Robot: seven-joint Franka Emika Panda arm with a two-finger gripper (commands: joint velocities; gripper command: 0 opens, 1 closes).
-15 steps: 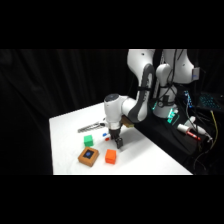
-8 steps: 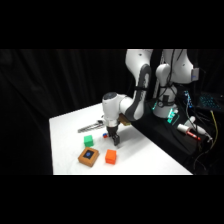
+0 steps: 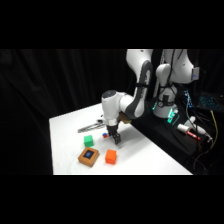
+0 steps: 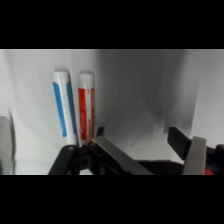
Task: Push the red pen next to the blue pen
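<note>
On the white bench [image 3: 67,140], the red pen [image 4: 86,106] lies side by side with the blue pen [image 4: 65,107], parallel and almost touching. The gripper [image 4: 145,145] hangs low beside them, fingers [image 4: 192,150] spread apart and grasping nothing, one finger near the red pen's end.

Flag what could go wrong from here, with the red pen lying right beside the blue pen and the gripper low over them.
1. In the wrist view the red pen lies parallel to the blue pen, almost touching. More pushing by the gripper may shove both pens and skew the pair.
2. One finger sits at the red pen's near end; lifting away carelessly could drag or roll it.
3. The metal tongs and green cube lie close by; a displaced pen might hit them.
</note>
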